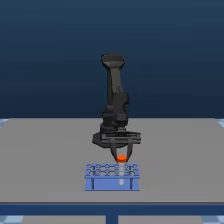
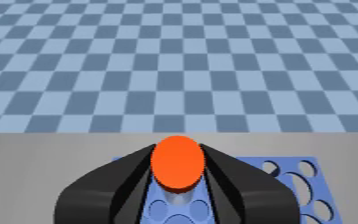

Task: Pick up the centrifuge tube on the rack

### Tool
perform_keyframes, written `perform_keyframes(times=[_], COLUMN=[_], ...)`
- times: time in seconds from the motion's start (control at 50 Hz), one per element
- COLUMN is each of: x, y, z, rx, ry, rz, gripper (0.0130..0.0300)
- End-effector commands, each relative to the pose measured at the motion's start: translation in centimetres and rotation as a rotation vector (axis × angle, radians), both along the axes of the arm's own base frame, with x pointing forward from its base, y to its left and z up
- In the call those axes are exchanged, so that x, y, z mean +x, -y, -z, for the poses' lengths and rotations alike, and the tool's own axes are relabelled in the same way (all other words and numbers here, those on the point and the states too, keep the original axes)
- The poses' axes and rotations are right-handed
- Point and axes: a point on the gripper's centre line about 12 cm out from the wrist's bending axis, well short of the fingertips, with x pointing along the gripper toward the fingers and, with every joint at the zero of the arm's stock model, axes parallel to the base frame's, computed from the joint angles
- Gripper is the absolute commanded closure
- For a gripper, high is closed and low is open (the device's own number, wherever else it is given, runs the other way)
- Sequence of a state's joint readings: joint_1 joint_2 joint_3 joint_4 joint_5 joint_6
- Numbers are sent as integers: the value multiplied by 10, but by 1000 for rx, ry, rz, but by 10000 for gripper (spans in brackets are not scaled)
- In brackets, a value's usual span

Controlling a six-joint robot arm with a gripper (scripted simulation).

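Observation:
The centrifuge tube (image 1: 122,161) stands upright in the blue rack (image 1: 102,184), in a hole right of the rack's middle in the exterior view. Its orange-red cap rises just above the rack's top, and the whitish body runs down into the grid. My gripper (image 1: 121,157) points straight down over it, with the two dark fingers converging on the cap from either side. In the wrist view the black fingers (image 2: 113,185) press against both sides of the orange cap of the tube (image 2: 177,162), with the rack (image 2: 257,164) and its round holes beneath. The gripper (image 2: 177,150) looks shut on the cap.
The rack sits near the front edge of a grey table (image 1: 50,150). A blue checkered floor (image 2: 175,60) stretches beyond the table in the wrist view. The dark arm (image 1: 116,95) rises directly behind the rack.

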State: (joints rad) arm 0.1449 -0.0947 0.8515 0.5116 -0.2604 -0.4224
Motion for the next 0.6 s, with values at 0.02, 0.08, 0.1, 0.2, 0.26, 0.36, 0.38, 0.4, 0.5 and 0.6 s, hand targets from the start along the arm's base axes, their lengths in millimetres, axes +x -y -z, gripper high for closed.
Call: perform_keyframes(times=[0.02,0.08,0.1,0.2,0.26,0.36,0.38,0.4,0.5,0.6], x=[0,0,0,0,0,0,0,0,0,0], y=[0,0,0,0,0,0,0,0,0,0], z=[-3,-5,-5,-8,-12,-16,-16,-16,-21,-25], rx=[-1,-1,-1,-1,-1,-1,-1,-1,-1,-1], ry=[-1,-1,-1,-1,-1,-1,-1,-1,-1,-1], rz=[-2,-2,-2,-2,-2,-2,-2,-2,-2,-2], gripper=[300,300,300,300,300,300,300,300,300,300])
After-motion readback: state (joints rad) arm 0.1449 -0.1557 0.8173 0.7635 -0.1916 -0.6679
